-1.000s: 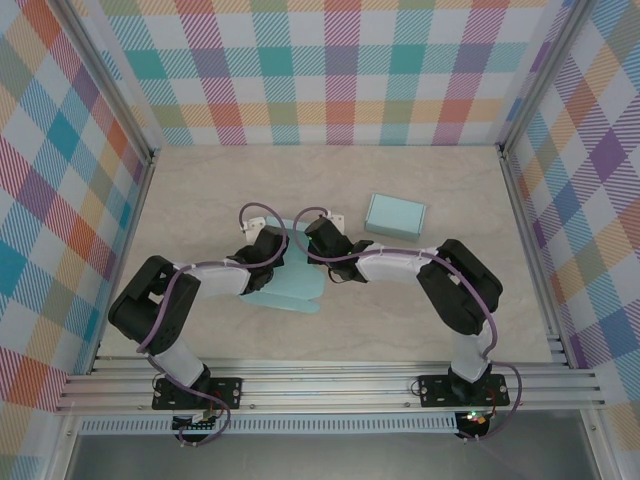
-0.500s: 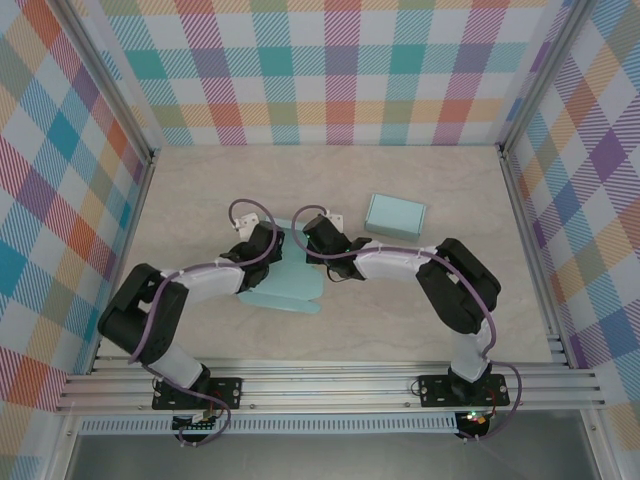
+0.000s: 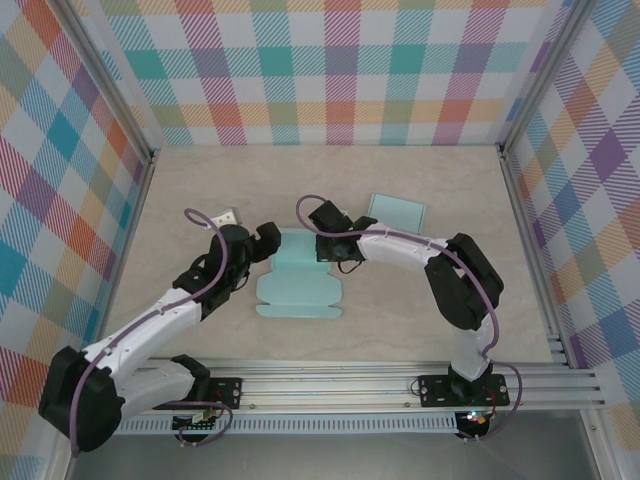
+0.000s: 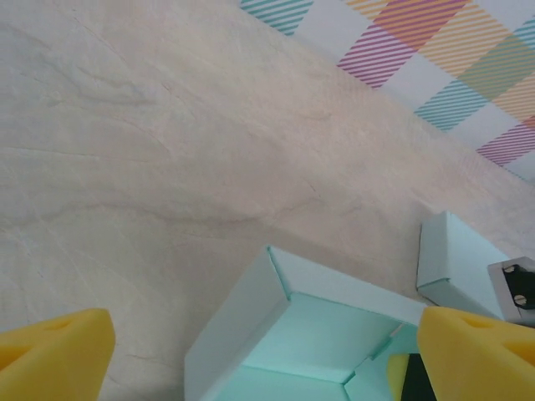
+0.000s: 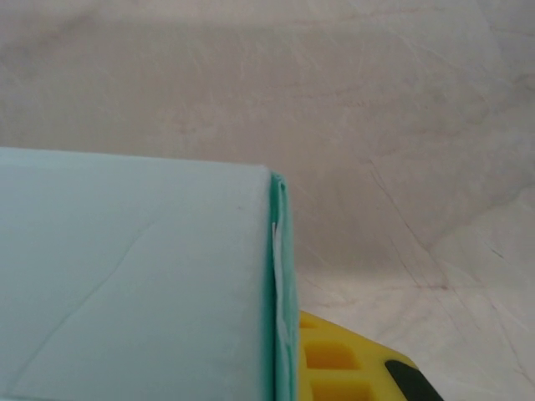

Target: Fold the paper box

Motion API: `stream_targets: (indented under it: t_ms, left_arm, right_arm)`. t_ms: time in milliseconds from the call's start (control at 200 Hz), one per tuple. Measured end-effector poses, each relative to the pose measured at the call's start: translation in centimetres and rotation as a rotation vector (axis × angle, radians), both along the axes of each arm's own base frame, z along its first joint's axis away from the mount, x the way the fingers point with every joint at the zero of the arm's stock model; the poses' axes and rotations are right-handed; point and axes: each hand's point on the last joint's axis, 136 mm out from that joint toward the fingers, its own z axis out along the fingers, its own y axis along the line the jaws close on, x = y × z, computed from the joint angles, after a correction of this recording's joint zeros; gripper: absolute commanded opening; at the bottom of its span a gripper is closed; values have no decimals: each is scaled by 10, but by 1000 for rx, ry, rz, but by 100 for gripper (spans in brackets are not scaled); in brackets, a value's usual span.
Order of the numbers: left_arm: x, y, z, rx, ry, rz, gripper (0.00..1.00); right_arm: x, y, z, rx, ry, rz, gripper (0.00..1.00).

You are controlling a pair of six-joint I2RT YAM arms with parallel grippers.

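Beige table (image 3: 420, 320). Paper box (image 3: 298, 288) half-formed, long axis far-to-near, flat flap toward arm bases. Left gripper (image 3: 262, 248) spread wide beside left wall; right gripper (image 3: 323, 252) pinching far-right wall.

Bright, even light, faint soft shadows; paper box (image 5: 134, 276) slightly blurry in the right wrist close-up.

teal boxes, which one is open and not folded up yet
The nearer box: its flaps lie spread flat and its inside shows. The back right box is closed up.
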Motion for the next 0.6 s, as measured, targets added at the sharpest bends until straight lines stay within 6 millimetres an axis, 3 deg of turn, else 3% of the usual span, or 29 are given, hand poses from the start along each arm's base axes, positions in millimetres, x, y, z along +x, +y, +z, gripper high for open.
stream_targets:
  t_ms: [190,285,600]
  left_arm:
    - [-9,4,-3,15,37,-6,95]
    - [-12,5,-7,20,54,-11,95]
    - [-13,4,-9,23,68,-18,95]
  right_arm:
    - [-16,-31,-4,-108,142,79,0]
    - [-14,-41,-6,-160,186,95,0]
    - [3,-41,-14,-294,250,153,1]
